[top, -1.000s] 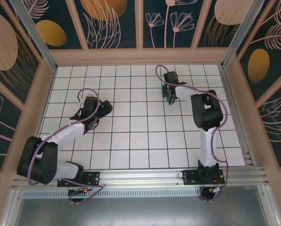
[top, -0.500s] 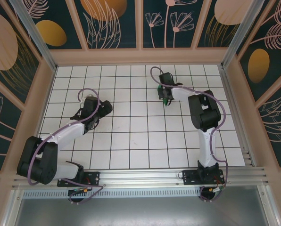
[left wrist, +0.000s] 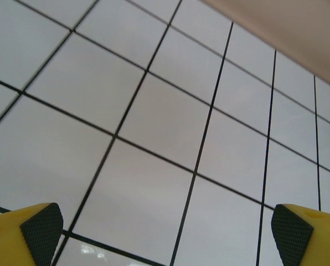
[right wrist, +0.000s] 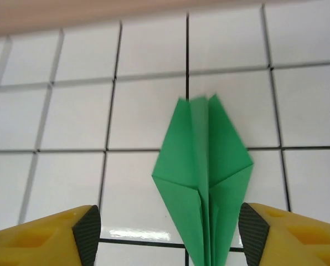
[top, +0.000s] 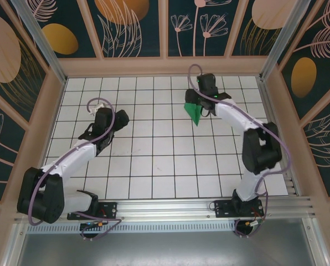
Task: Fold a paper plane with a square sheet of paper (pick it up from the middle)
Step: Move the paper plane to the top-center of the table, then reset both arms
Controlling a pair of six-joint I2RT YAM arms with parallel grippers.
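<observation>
The paper plane [top: 195,112] lies flat on the white gridded table [top: 154,160], in the far right part, close to the back wall [top: 165,66]. From above it reads as a bright green wedge whose narrow tip points toward the near edge. In the right wrist view the paper plane [right wrist: 201,177] shows a centre ridge and folded flaps spreading to either side, and it straddles a black grid line.

The right tool [top: 198,102] hangs over the plane's far end. Its jaws stand wide, with the plane seen between the two yellow fingers and not gripped. The dark pad [right wrist: 88,233] on one side is well clear of the paper. The other pad [right wrist: 247,233] looks just beside the paper's edge, and I cannot tell whether it touches.

The left tool [top: 118,117] hovers over bare tiles on the left side of the table, well apart from the plane. Its jaws are spread wide, one black pad [left wrist: 42,227] at each lower corner of its wrist view, holding nothing.
</observation>
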